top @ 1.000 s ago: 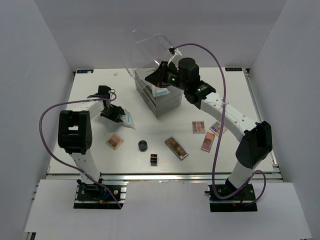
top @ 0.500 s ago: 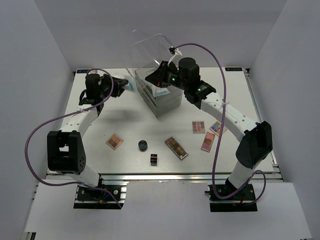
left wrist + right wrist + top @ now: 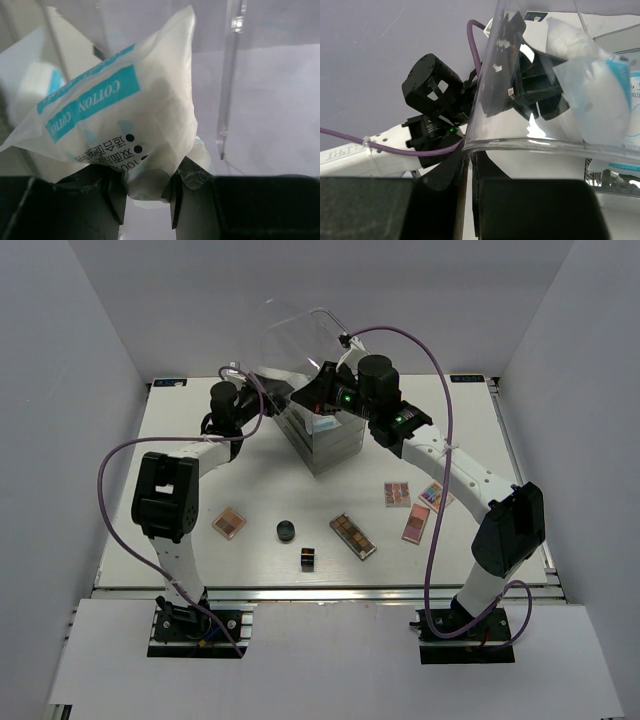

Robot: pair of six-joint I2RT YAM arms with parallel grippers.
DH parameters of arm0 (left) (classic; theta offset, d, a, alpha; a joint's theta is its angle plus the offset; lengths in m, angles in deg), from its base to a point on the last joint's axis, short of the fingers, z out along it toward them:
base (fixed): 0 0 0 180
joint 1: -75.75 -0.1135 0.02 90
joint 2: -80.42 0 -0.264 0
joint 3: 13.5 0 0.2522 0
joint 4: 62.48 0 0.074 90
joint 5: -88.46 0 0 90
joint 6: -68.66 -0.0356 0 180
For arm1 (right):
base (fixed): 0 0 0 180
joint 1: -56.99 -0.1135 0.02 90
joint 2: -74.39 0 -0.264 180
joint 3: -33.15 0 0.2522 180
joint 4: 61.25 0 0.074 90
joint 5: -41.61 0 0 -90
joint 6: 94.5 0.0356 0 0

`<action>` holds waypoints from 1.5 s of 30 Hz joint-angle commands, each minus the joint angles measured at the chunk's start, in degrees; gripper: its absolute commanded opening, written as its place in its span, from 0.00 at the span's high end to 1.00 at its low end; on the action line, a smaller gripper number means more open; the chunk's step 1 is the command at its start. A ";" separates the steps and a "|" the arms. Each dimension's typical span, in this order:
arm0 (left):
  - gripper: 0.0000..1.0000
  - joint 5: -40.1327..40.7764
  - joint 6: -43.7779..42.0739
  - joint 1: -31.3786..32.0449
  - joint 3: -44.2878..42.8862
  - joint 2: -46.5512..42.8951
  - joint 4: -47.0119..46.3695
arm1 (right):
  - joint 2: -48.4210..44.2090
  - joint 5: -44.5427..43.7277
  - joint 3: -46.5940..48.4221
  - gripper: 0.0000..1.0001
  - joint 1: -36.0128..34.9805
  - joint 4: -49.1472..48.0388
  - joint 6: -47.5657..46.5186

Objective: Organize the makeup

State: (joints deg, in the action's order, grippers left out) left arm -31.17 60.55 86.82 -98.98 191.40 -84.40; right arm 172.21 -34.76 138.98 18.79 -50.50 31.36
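My left gripper (image 3: 146, 192) is shut on a white soft packet (image 3: 115, 110) printed "COTTON" in teal, and holds it at the open top of the clear drawer box (image 3: 320, 435). In the top view the left gripper (image 3: 268, 405) is at the box's left side. My right gripper (image 3: 471, 160) is shut on the rim of the box's clear lid (image 3: 545, 145) and holds it raised (image 3: 295, 340). Through the lid, the right wrist view shows the packet (image 3: 590, 100). A second packet (image 3: 325, 423) lies in the box.
On the table lie a small brown palette (image 3: 229, 523), a round black jar (image 3: 287, 531), a tiny dark cube (image 3: 308, 558), a long brown palette (image 3: 353, 536) and three pink or multicolour palettes (image 3: 397, 494) (image 3: 431, 496) (image 3: 416, 523). White walls enclose the table.
My left arm has swung from the table's left side up and right to the box, carrying the packet. The right gripper and the lid have not moved.
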 commanded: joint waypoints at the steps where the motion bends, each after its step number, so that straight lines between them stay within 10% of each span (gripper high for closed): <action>1: 0.69 -2.71 5.54 0.62 -4.56 1.33 -12.12 | -4.39 -1.76 1.00 1.00 1.02 -6.05 -0.70; 13: 0.15 -6.93 3.99 3.17 -6.85 5.74 -2.48 | -4.22 -1.76 1.00 1.00 1.11 -5.96 -0.70; 22: 0.18 -7.90 1.35 3.78 -7.64 4.51 1.92 | -4.04 -1.76 1.09 1.00 1.11 -5.87 -0.79; 25: 0.31 -7.64 0.21 3.78 -7.38 3.19 3.42 | -4.22 -1.76 1.09 1.00 1.11 -5.87 -0.87; 28: 0.73 -7.29 -2.16 3.78 -7.38 1.44 7.01 | -4.13 -1.76 1.09 1.00 1.11 -6.05 -0.88; 31: 0.79 -4.22 -9.51 3.70 -7.99 -2.32 18.65 | -4.22 -1.76 1.09 1.00 1.11 -5.96 -0.96; 38: 0.75 7.65 -17.46 1.42 2.27 -15.85 34.53 | -4.31 -1.59 0.56 1.00 1.11 -5.87 -1.23; 45: 0.50 7.92 -12.90 -2.11 14.50 -24.41 23.92 | -3.95 -1.59 0.83 1.00 1.11 -5.52 -1.14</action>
State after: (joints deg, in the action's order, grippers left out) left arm -24.83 47.04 85.51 -86.44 169.22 -56.41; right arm 171.73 -35.20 138.90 19.58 -50.34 31.47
